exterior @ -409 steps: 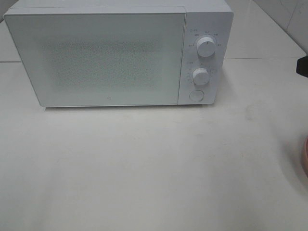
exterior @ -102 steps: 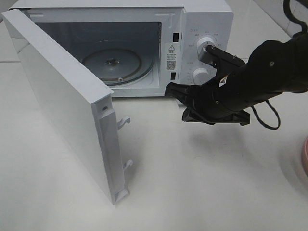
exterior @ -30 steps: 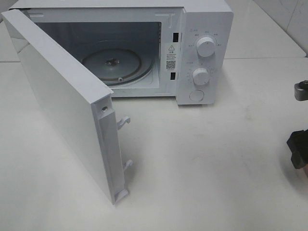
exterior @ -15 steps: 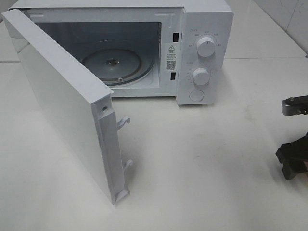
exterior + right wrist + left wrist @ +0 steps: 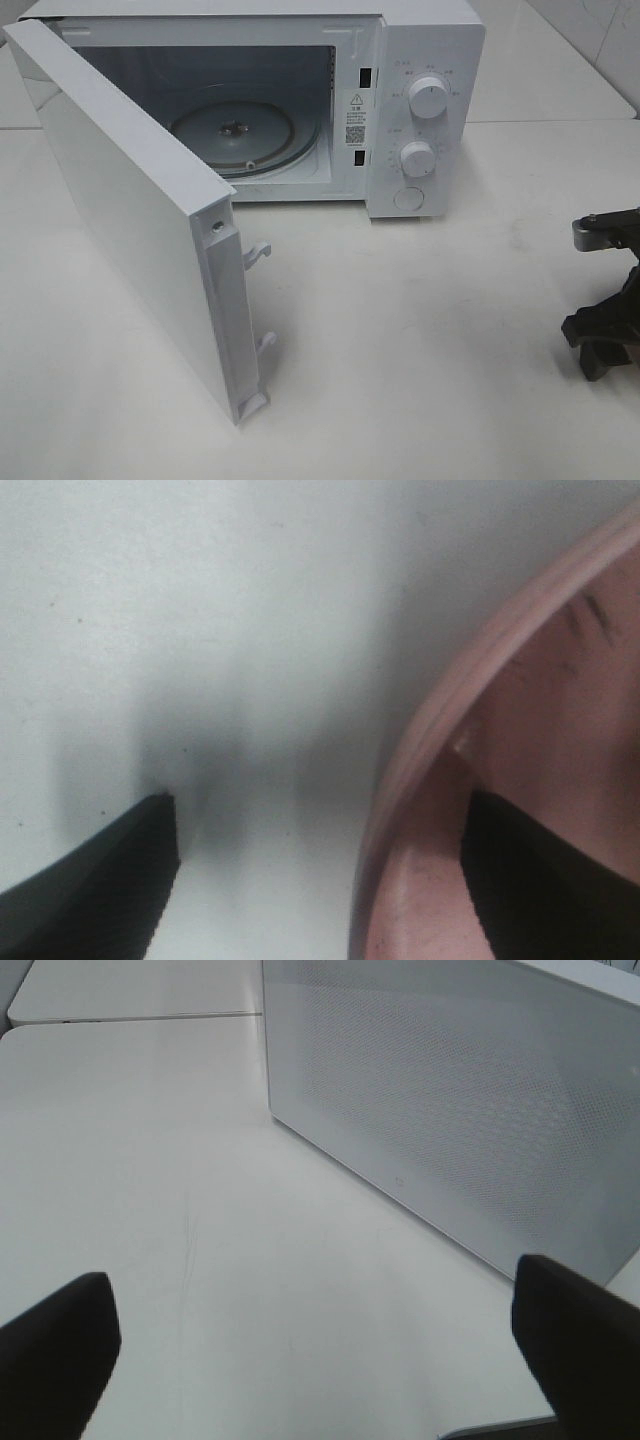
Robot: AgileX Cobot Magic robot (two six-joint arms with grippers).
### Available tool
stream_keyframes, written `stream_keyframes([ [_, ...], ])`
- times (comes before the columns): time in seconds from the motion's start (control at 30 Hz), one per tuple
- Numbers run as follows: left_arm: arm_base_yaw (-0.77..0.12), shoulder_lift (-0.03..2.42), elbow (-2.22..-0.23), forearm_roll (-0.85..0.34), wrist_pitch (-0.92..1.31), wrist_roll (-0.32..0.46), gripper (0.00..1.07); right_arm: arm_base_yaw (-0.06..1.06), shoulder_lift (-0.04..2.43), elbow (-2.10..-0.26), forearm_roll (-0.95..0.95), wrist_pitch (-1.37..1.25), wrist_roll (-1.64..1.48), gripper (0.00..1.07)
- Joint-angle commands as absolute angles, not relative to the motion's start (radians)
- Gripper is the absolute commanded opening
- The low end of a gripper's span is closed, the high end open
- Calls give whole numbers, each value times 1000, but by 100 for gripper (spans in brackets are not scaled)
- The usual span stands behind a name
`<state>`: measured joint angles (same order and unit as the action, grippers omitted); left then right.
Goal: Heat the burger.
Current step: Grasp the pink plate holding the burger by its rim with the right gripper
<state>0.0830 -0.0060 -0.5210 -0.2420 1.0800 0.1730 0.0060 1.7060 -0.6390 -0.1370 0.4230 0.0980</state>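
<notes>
It resembled a kitchen mock-up: a white microwave (image 5: pixel 428 60) stood on a white table (image 5: pixel 420 330) near a tiled wall (image 5: pixel 600 30).

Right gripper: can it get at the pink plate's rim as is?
Likely yes. The right gripper is open and straddles the rim of the pink plate, one finger outside over the table, the other inside the plate; nothing else shows between them.

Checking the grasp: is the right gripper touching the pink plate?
Cannot tell. In the right wrist view the right gripper straddles the rim of the pink plate, jaws open; contact is not plainly shown.
</notes>
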Motion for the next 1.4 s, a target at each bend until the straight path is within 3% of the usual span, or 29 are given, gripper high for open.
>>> stream_keyframes([
  [0.03, 86, -27, -516, -247, 1079, 172, 100, 1, 1714, -635, -168, 418, 120, 67],
  [0.13, 86, -27, -516, -247, 1079, 172, 100, 1, 1714, -635, -180, 418, 144, 59],
  [0.2, 86, -27, -516, -247, 1079, 172, 100, 1, 1714, -635, -200, 418, 173, 43],
  [0.27, 86, -27, -516, -247, 1079, 172, 100, 1, 1714, -635, -205, 418, 177, 37],
  [0.3, 86, -27, -516, -247, 1079, 172, 100, 1, 1714, -635, -211, 418, 177, 25],
  [0.33, 86, -27, -516, -247, 1079, 172, 100, 1, 1714, -635, -211, 418, 177, 25],
  [0.4, 86, -27, -516, -247, 1079, 172, 100, 1, 1714, -635, -211, 418, 177, 11],
  [0.43, 86, -27, -516, -247, 1079, 172, 100, 1, 1714, -635, -211, 418, 177, 11],
  [0.5, 86, -27, -516, -247, 1079, 172, 100, 1, 1714, -635, -211, 428, 177, 1],
  [0.97, 86, -27, -516, -247, 1079, 172, 100, 5, 1673, -646, -226, 496, 195, 0],
  [1.4, 86, -27, -516, -247, 1079, 172, 100, 144, 1659, -646, -435, 584, 418, 0],
])
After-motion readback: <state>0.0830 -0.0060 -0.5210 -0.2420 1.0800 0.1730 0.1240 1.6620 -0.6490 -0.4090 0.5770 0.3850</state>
